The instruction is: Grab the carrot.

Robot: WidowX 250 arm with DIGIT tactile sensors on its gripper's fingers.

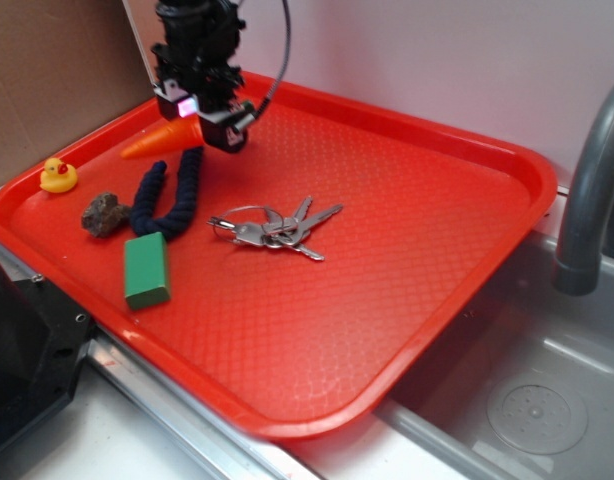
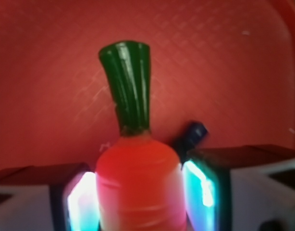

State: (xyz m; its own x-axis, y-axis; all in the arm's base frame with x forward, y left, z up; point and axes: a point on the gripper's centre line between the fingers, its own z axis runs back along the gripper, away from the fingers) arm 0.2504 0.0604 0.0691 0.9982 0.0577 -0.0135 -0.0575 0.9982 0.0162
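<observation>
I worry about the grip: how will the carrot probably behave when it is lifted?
The carrot looks glossy, so it may slip between the fingers pressing its thick end. Its tapered cone shape suggests it could squeeze outward or roll on the tray if released. It seems rigid and probably light.

From the exterior view I lose the carrot [image 1: 159, 141] stem behind the claw [image 1: 209, 122]. In the wrist view its orange tip runs off the bottom edge (everything there is soft, blurred), and the pads [image 2: 81, 204] are cropped.
</observation>
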